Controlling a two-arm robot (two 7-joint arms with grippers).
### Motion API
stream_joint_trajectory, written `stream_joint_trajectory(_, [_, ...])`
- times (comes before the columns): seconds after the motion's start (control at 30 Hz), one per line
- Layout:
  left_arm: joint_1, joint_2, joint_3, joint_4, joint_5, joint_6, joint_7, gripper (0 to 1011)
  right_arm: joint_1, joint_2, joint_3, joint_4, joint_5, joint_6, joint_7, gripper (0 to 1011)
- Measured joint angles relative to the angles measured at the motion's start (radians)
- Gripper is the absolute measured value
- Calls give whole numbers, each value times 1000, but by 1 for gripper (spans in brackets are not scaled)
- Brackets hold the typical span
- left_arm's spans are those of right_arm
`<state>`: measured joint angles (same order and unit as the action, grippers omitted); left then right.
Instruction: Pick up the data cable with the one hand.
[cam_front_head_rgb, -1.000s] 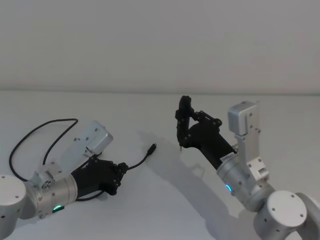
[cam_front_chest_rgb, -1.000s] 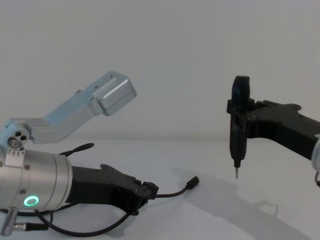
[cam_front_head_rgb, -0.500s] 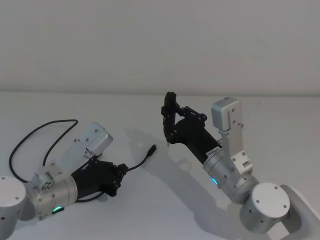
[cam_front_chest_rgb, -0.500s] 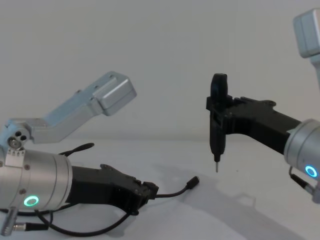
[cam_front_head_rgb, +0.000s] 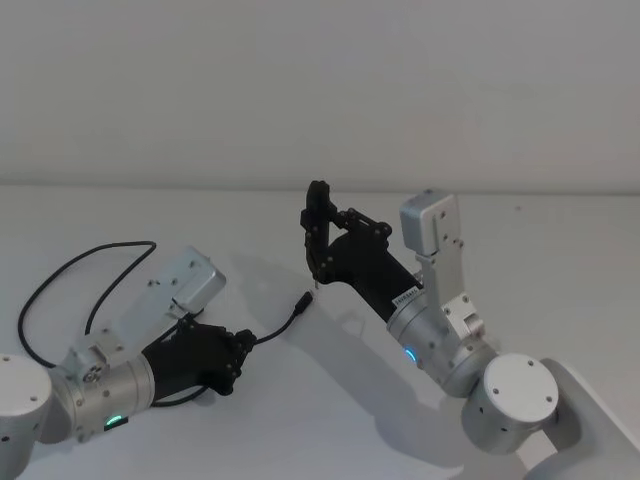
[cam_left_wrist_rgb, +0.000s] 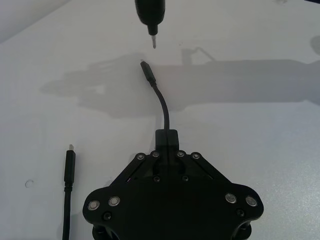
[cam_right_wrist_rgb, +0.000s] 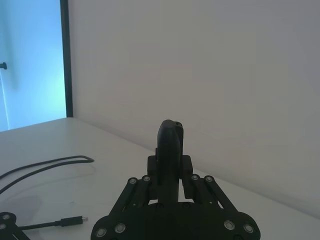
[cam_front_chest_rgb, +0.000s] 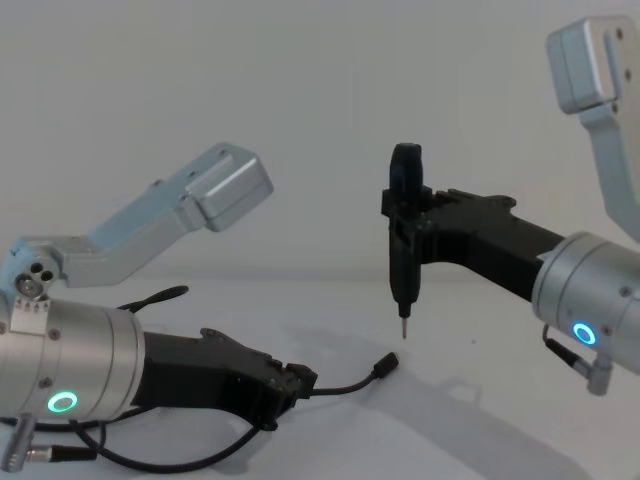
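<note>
The data cable (cam_front_head_rgb: 277, 330) is a thin black cord lying on the white table. My left gripper (cam_front_head_rgb: 235, 362), the one hand with the green ring, lies low over the table and is shut on the cord a short way behind its plug (cam_front_head_rgb: 303, 300). In the left wrist view the cable (cam_left_wrist_rgb: 162, 107) curves forward out of the closed jaws. The rest of the cord loops (cam_front_head_rgb: 60, 270) behind the left arm. My right gripper (cam_front_head_rgb: 322, 240) is shut on an upright black pen-shaped tool (cam_front_chest_rgb: 403, 260), whose metal tip (cam_left_wrist_rgb: 152, 39) hovers just above and beyond the plug (cam_front_chest_rgb: 385, 367).
The cable's other plug end (cam_left_wrist_rgb: 69, 167) lies on the table beside my left gripper. The white table (cam_front_head_rgb: 560, 260) meets a plain wall behind. The right arm's silver body (cam_front_head_rgb: 510, 400) fills the near right.
My right arm has swung left, carrying the pen-shaped tool to a point near the cable's free plug. The left gripper and the cable have stayed put.
</note>
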<state>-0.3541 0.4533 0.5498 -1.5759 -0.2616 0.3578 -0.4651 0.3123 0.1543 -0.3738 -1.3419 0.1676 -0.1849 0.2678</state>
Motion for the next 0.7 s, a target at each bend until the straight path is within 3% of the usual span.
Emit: stream_joint_trajectory(0.7, [0,0,0,0,0,0,0,20,52,-28,-4,111,-21,-72,42,274])
